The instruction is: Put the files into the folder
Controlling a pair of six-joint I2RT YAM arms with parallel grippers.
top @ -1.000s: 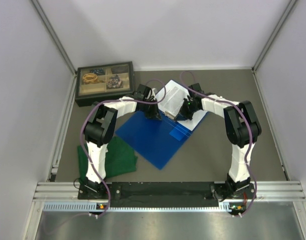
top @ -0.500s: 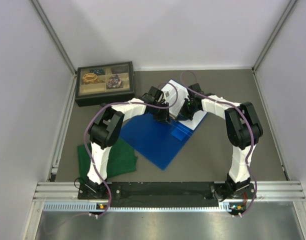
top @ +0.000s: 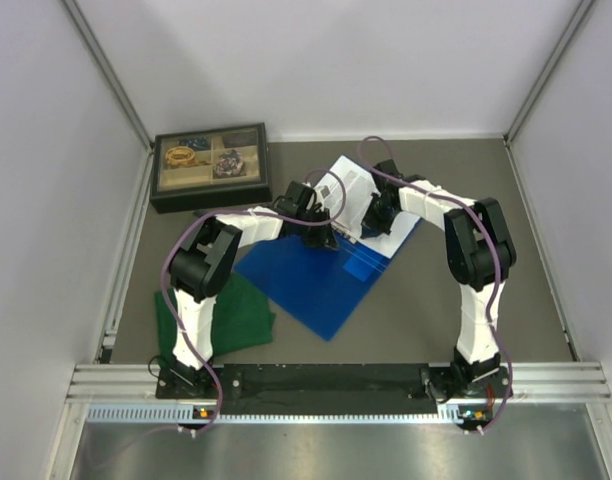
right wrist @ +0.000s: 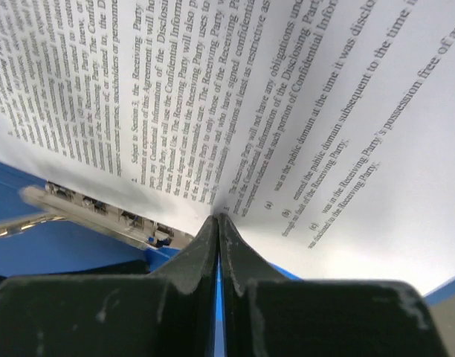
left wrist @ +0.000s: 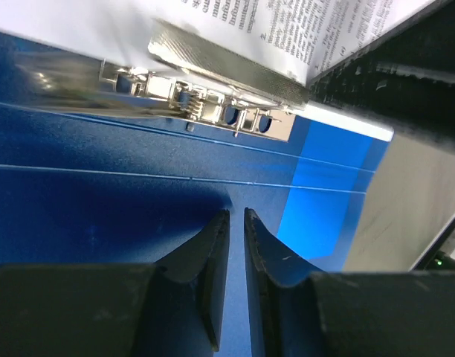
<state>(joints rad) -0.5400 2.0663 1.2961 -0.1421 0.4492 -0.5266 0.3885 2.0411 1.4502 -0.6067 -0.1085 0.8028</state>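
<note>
The blue folder (top: 311, 275) lies open on the table, its metal ring mechanism (left wrist: 213, 104) along the spine. The files (top: 351, 192), white sheets with black print, rest over its far right half. My right gripper (top: 374, 215) is shut, and its tips pinch a crease in the top sheet (right wrist: 302, 89); the right gripper (right wrist: 218, 217) sits just past the rings. My left gripper (top: 321, 237) hovers over the folder's blue inner cover (left wrist: 101, 193) near the rings. The left gripper (left wrist: 236, 213) stands open by a narrow gap with nothing in it.
A black compartment box (top: 210, 165) with small items stands at the back left. A green folded cloth (top: 221, 315) lies by the left arm's base. Grey walls close in the table on three sides, and a metal rail (top: 326, 380) runs along the front.
My left gripper has moved right and a little nearer, onto the folder by the rings, and its jaws have parted slightly. The right gripper has drawn the files a bit to the right.
</note>
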